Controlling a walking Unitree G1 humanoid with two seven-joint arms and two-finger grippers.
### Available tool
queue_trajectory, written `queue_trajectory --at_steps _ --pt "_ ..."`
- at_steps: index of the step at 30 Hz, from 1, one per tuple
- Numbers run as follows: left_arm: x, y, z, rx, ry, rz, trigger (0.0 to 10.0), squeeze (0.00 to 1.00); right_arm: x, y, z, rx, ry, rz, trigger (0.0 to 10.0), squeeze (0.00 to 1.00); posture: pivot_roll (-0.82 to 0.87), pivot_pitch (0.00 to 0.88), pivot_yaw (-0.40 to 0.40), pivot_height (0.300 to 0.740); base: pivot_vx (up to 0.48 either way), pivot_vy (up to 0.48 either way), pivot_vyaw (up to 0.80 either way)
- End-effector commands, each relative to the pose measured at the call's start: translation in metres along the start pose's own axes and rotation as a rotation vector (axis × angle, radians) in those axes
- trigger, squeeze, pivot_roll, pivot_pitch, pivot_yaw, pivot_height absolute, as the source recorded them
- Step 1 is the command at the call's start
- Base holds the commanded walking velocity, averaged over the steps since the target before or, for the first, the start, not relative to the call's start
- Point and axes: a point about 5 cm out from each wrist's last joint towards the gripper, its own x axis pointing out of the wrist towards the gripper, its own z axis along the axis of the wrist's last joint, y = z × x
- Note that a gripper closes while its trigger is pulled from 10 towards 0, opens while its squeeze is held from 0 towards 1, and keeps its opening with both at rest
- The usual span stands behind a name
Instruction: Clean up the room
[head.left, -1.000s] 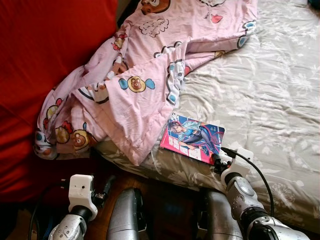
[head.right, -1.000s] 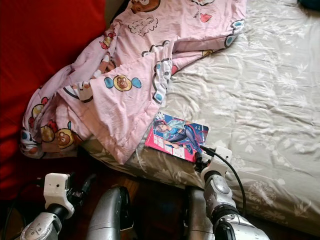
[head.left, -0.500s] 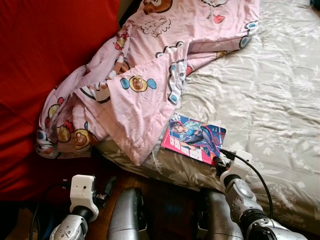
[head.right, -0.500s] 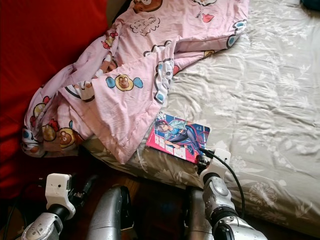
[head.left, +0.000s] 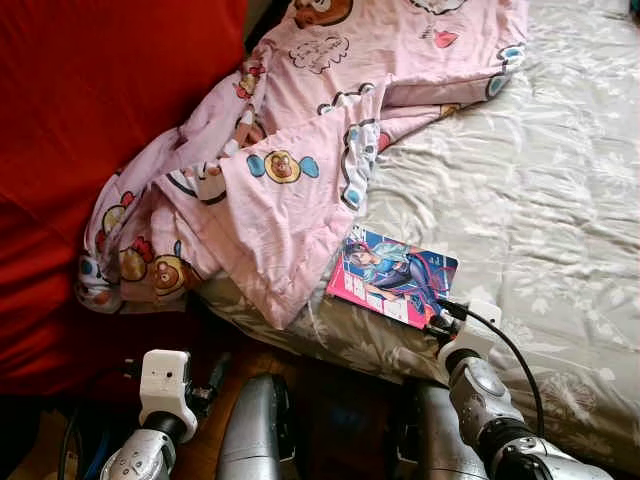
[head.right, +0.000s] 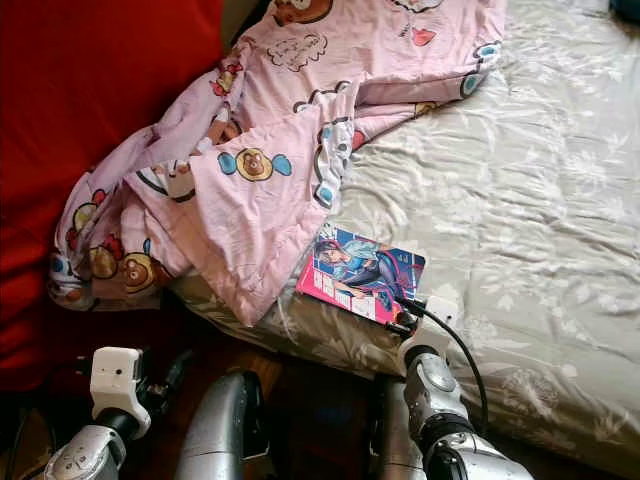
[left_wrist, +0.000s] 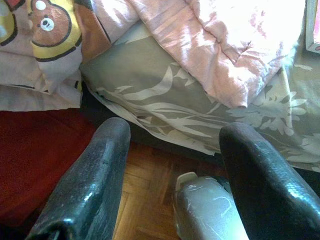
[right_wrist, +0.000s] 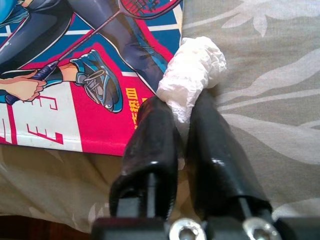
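Since a second ago the right gripper (right_wrist: 182, 112) has barely shifted, jaws clamped on a crumpled white tissue wad (right_wrist: 192, 70). It overlaps the glossy pink-and-blue manga book (head.left: 392, 276) on the grey floral bed (head.left: 540, 190); left gripper (left_wrist: 175, 165) jaws gape.

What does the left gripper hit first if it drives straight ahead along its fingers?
Probably the side of the bed: the left gripper is open, low over the wooden floor, aimed at the floral sheet hanging over the mattress edge, with the pink blanket draped just above. Depth is unclear, so the blanket fold might touch first.
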Motion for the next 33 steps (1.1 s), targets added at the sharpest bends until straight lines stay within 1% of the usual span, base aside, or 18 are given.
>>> queue_trajectory --at_steps 1,4,6,13,14,16,19,23,26,27,28,29,30,31,33 --pt "-0.005 0.001 -0.008 0.021 0.036 0.013 10.0 0.00 -0.006 -0.009 -0.019 0.009 0.058 -0.041 0.0 0.00 0.15 0.331 0.073 0.613 0.000 0.000 0.00" --pt "-0.003 0.001 -0.008 0.019 0.035 0.016 10.0 0.00 -0.007 -0.013 -0.017 0.015 0.042 -0.061 0.0 0.00 0.14 0.325 0.068 0.613 0.000 0.000 0.00" --pt "0.001 -0.001 -0.009 0.014 0.031 0.019 10.0 0.00 -0.007 -0.018 -0.014 0.024 0.005 -0.080 0.0 0.00 0.13 0.309 0.060 0.613 0.000 0.000 0.00" --pt "0.009 0.004 -0.007 0.006 0.012 0.051 10.0 0.00 -0.011 -0.022 -0.012 -0.019 -0.052 -0.057 0.0 0.00 0.11 0.286 0.043 0.613 0.000 0.000 0.00" --pt "0.013 0.003 -0.007 -0.001 0.005 0.058 10.0 0.00 -0.013 -0.025 -0.012 -0.028 -0.085 -0.048 0.0 0.00 0.08 0.271 0.032 0.613 0.000 0.000 0.00" --pt "0.017 0.001 -0.007 -0.006 0.000 0.059 10.0 0.00 -0.016 -0.027 -0.012 -0.044 -0.118 -0.034 0.0 0.00 0.07 0.263 0.026 0.613 0.000 0.000 0.00" --pt "0.022 -0.002 -0.008 -0.013 -0.005 0.060 10.0 0.00 -0.021 -0.027 -0.012 -0.081 -0.175 -0.003 0.0 0.00 0.05 0.252 0.017 0.613 0.000 0.000 0.00" --pt "0.022 -0.002 -0.009 -0.017 -0.005 0.065 10.0 0.00 -0.025 -0.025 -0.013 -0.086 -0.198 0.019 0.0 0.00 0.03 0.243 0.008 0.613 0.000 0.000 0.00" --pt "0.023 -0.002 -0.011 -0.022 -0.008 0.080 10.0 0.00 -0.030 -0.019 -0.018 -0.116 -0.205 0.092 0.0 0.00 0.03 0.235 -0.003 0.613 0.000 0.000 0.00" --pt "0.022 -0.001 -0.012 -0.023 -0.009 0.086 10.0 0.00 -0.032 -0.018 -0.021 -0.112 -0.196 0.116 0.7 0.00 0.03 0.233 -0.005 0.613 0.000 0.000 0.00" --pt "0.022 0.000 -0.012 -0.025 -0.009 0.095 10.0 0.00 -0.033 -0.016 -0.025 -0.110 -0.184 0.139 4.7 0.00 0.02 0.231 -0.008 0.613 0.000 0.000 0.00" --pt "0.022 0.001 -0.013 -0.032 -0.009 0.108 10.0 0.00 -0.033 -0.017 -0.029 -0.130 -0.158 0.140 10.0 0.00 0.03 0.230 -0.010 0.613 0.000 0.000 0.00" --pt "0.022 0.001 -0.013 -0.032 -0.009 0.108 10.0 0.00 -0.033 -0.017 -0.029 -0.130 -0.158 0.140 10.0 0.00 0.03 0.230 -0.010 0.613 0.000 0.000 0.00" --pt "0.022 0.002 -0.014 -0.037 -0.009 0.119 10.0 0.00 -0.033 -0.019 -0.034 -0.143 -0.128 0.124 10.0 0.00 0.03 0.230 -0.011 0.618 0.000 0.000 0.00" --pt "0.022 0.003 -0.015 -0.037 -0.009 0.127 10.0 0.00 -0.033 -0.020 -0.036 -0.130 -0.111 0.105 10.0 0.00 0.02 0.224 -0.014 0.628 0.000 0.000 0.00"
